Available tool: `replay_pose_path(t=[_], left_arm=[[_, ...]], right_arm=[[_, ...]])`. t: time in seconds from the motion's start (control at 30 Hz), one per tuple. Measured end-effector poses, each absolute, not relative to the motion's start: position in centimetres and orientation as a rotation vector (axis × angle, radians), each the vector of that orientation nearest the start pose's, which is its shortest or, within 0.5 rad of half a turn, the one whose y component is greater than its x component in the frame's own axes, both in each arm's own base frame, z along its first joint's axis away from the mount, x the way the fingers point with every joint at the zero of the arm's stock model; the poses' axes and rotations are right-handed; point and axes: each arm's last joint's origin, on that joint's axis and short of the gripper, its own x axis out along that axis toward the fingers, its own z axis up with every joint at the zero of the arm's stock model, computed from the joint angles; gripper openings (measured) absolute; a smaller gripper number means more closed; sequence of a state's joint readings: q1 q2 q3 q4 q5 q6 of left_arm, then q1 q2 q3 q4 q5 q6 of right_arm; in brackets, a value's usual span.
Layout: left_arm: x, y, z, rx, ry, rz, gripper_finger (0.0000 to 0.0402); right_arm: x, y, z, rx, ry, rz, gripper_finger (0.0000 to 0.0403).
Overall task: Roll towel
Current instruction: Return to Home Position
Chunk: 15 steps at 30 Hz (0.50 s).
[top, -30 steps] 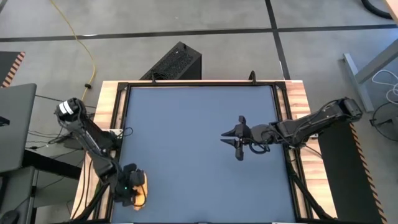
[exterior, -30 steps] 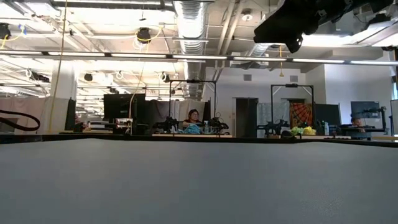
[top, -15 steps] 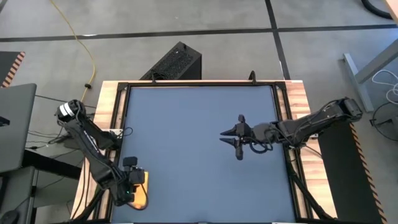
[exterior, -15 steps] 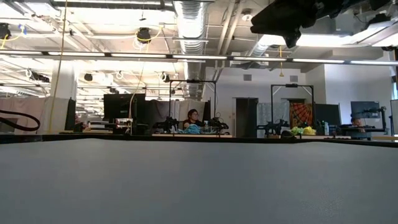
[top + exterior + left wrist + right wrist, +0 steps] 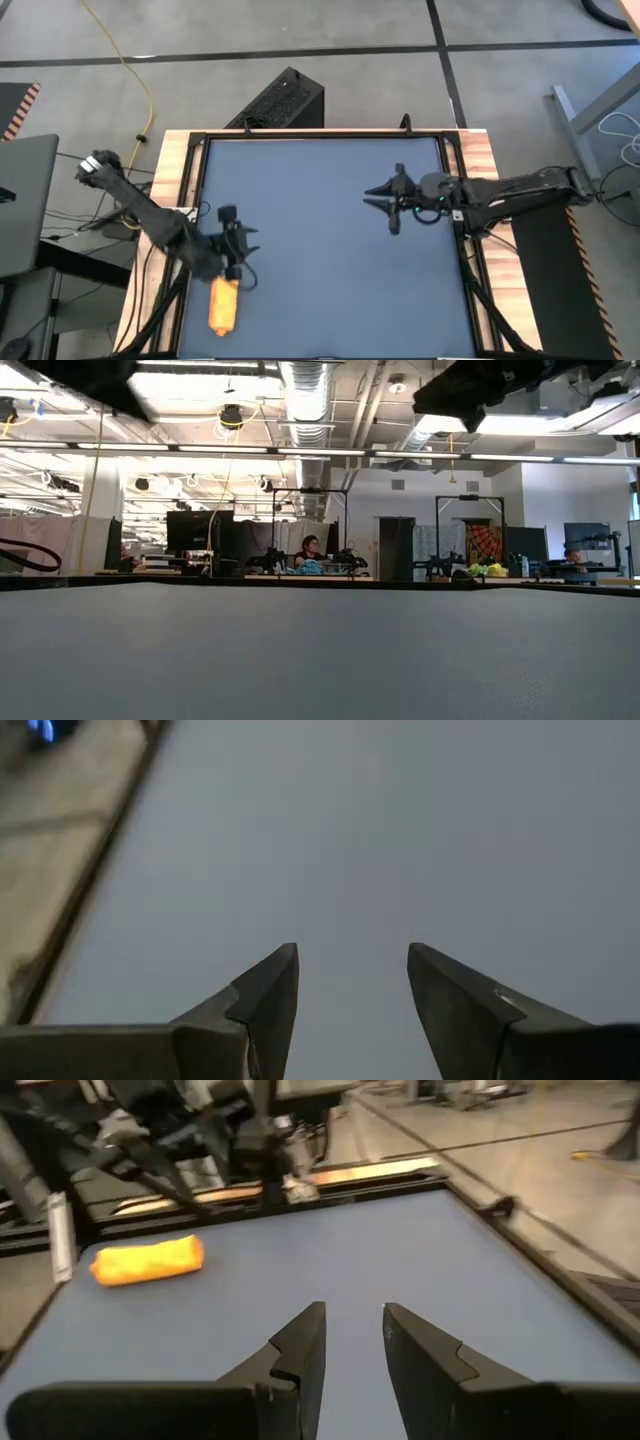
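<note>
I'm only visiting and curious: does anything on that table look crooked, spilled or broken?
Nothing stands out. The towel lies neatly rolled near the lower-left corner of the table in the high view, apart from the open left gripper. The right gripper hangs open over the right side.

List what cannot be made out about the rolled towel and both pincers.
Small rolled yellow-orange cloth towel: any tag is too small in the high view, blurred in the right wrist view.
Towel: absent from the low and left wrist views.
Left pincer and right pincer: in the low view, cut off by the top edge.
</note>
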State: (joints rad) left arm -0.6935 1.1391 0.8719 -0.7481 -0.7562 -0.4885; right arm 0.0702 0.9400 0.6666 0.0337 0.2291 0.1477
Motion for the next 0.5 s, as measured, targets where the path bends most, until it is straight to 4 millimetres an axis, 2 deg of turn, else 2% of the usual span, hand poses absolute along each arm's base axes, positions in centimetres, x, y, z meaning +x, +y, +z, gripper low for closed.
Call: replay_pose_path(t=[0.13,0.2,0.3,0.37,0.5], left_arm=[[17.1,-8.1,28.4,0.145,0.514,0.109,0.0180],[16.1,-5.9,28.4,0.098,0.417,0.073,0.0180],[13.8,-2.9,27.3,0.025,0.306,0.163,0.0180],[12.3,-1.7,26.1,-0.031,0.241,0.193,0.0180],[10.1,-0.7,24.2,-0.137,0.082,0.166,0.0180]], right_arm=[[18.6,-0.5,29.5,0.080,0.231,-0.230,0.0130],[17.6,-0.8,29.7,0.074,0.243,-0.251,0.0130],[16.5,-1.1,29.7,0.075,0.247,-0.268,0.0130],[16.4,-1.1,28.6,0.061,0.219,-0.266,0.0130],[16.2,-1.7,25.1,0.061,0.159,-0.301,0.0130]])
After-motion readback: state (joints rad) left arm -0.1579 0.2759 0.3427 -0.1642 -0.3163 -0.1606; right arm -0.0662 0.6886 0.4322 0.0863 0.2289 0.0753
